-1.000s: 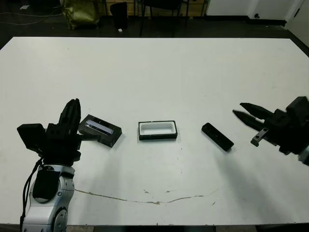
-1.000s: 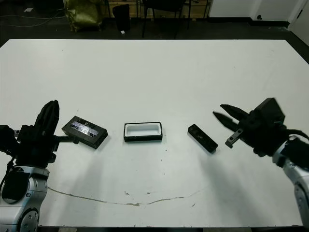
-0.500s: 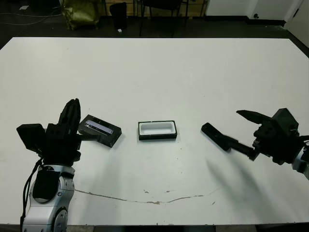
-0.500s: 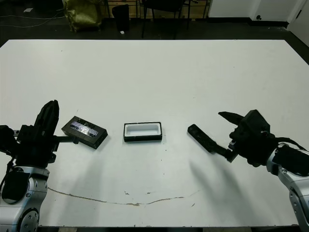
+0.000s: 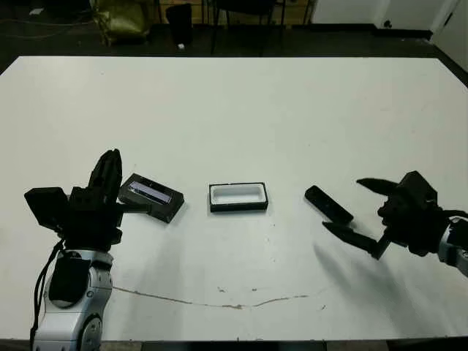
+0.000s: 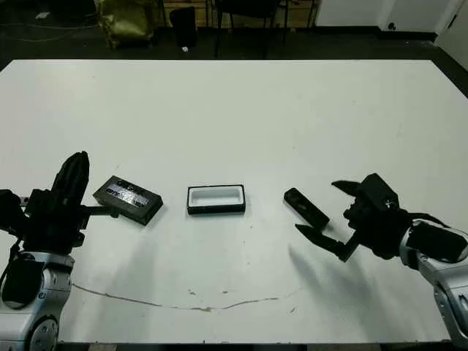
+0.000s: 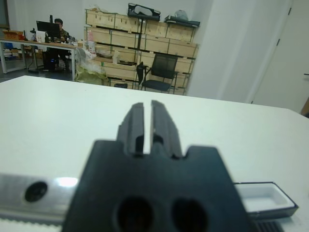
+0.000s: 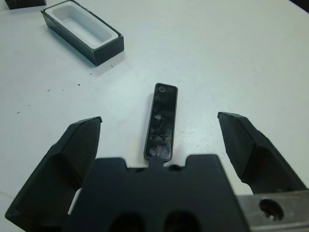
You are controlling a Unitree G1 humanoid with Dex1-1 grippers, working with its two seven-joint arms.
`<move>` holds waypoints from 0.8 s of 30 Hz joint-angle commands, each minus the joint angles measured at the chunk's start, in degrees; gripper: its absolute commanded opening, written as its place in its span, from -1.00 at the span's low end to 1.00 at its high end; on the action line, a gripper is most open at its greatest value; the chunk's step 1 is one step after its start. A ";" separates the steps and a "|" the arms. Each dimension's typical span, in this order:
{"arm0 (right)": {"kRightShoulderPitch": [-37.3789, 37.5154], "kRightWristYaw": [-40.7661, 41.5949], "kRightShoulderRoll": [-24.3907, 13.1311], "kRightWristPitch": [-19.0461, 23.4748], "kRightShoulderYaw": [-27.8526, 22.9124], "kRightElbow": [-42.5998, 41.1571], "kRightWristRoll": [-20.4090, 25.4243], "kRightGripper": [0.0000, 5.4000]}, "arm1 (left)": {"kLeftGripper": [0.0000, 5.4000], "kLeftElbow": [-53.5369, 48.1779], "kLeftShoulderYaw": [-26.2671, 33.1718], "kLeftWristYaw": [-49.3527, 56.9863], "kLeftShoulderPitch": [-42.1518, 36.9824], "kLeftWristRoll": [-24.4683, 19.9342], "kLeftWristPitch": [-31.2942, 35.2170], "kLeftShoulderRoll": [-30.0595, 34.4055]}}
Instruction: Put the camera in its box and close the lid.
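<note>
Centrally on the white desk (image 5: 234,117): the box (image 5: 238,197), open, white lining up, lid off. Right of it, well apart: the camera (image 5: 328,206), a slim black bar lying flat and skewed, its near end pointing toward the right gripper (image 5: 358,212). Seen in the right wrist view as a dark bar (image 8: 161,122) with small round marks along its upper face, lying on the desk between the 2 spread fingers (image 8: 67,164), touched by neither. Right gripper's fingers splayed wide, grasping nothing, 1 tip low near the desk just in front of the camera's near end, the other raised beyond it. Left of the box, near but not touching: the lid (image 5: 151,197), flat black cover with a silvery-purple strip facing up, turned at a slant. Just beside the lid's left end: the left gripper (image 5: 110,172), fingers pressed together with only a thin slit between them in the left wrist view (image 7: 145,126), grasping nothing, pointing up and away over the desk. Beyond the desk's far edge, dark floor, chair legs (image 5: 219,14) and a yellowish bag (image 5: 121,18).
</note>
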 commanded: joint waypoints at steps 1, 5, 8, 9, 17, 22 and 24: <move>-0.75 0.62 -0.30 1.86 1.16 1.88 -0.30 1.00 | -1.00 0.37 0.31 0.03 0.85 -0.10 0.74 0.34; -1.57 1.10 0.18 3.33 1.74 3.46 0.50 1.00 | -1.00 0.45 0.40 -0.06 0.91 -0.45 0.79 0.24; -1.79 1.23 0.97 3.22 2.31 5.07 0.44 1.00 | -1.00 0.25 0.37 0.14 1.00 -0.49 1.11 0.12; -1.83 1.22 1.09 2.95 2.53 5.43 0.24 1.00 | -1.00 0.28 0.37 0.12 1.03 -0.46 1.03 0.12; -1.96 0.99 1.45 3.53 4.15 6.59 -0.62 1.00 | -1.00 0.15 0.30 0.10 1.17 -0.05 1.03 0.34; -1.84 1.03 1.79 4.10 4.79 7.46 -0.86 1.00 | -1.00 0.23 0.32 -0.06 1.17 -0.21 0.90 0.32; -1.69 0.96 1.94 4.15 5.18 8.02 -1.14 1.00 | -1.00 0.15 0.35 0.08 1.19 -0.40 1.10 0.15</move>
